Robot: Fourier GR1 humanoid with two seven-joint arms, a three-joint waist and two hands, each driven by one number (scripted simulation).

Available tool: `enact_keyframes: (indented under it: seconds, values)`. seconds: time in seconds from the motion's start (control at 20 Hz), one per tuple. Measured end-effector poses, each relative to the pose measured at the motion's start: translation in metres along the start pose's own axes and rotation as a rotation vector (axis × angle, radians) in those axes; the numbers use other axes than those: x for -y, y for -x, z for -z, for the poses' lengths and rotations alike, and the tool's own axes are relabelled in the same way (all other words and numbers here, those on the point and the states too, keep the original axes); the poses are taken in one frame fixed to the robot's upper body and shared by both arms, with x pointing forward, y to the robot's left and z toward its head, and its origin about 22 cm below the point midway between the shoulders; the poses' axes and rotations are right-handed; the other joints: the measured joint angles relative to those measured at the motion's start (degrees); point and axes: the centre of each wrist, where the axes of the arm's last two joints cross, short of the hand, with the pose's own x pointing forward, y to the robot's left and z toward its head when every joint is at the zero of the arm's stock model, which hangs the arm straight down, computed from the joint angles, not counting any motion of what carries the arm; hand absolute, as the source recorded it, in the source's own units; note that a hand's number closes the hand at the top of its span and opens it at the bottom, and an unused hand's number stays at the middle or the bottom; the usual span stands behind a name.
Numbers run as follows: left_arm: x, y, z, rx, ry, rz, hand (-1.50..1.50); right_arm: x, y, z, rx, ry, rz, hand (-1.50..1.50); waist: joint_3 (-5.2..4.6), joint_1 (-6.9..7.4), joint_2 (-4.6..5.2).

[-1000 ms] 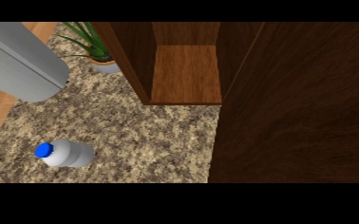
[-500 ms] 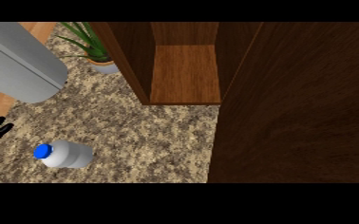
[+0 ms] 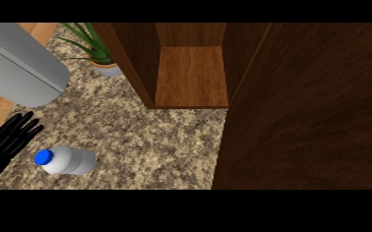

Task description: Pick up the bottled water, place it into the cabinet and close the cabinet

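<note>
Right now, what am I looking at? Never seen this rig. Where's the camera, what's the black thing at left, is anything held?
The camera sits at a humanoid robot's head, looking steeply down on a granite counter. The black thing is its left hand, fingers straight, holding nothing; the grey shape above it is a separate object. The right hand is out of view. A bottle with a blue cap lies beside that hand. Behind are a potted plant and an open wooden cabinet, its door swung towards the camera.

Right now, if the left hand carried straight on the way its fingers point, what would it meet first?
The left hand has straight fingers pointing up and slightly right. That line probably passes the bottled water, which lies below and to its right, and first reaches the grey object. Depth is unclear from this view.
</note>
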Motion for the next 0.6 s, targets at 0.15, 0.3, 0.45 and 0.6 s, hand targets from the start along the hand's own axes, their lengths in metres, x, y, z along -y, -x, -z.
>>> enact_keyframes:
  seconds: [0.15, 0.3, 0.45, 0.6]
  values:
    - [0.000, 0.017, 0.001, -0.042, -0.017, -0.006, -1.50, -0.002, -0.004, 0.002, -0.005, -0.003, 0.004, -1.50, -0.03, -0.06, -0.02]
    - [-0.006, 0.033, 0.005, -0.079, -0.033, -0.007, -1.50, 0.000, -0.005, 0.005, -0.001, -0.001, -0.009, -1.50, -0.06, -0.14, 0.05]
    - [-0.005, 0.051, 0.006, -0.113, -0.047, -0.005, -1.50, -0.001, -0.004, 0.003, -0.007, -0.006, -0.012, -1.50, -0.05, -0.24, 0.02]
    - [-0.007, 0.064, 0.012, -0.130, -0.064, 0.003, -1.50, -0.002, -0.004, 0.005, -0.004, -0.010, -0.008, -1.50, -0.08, -0.38, 0.05]
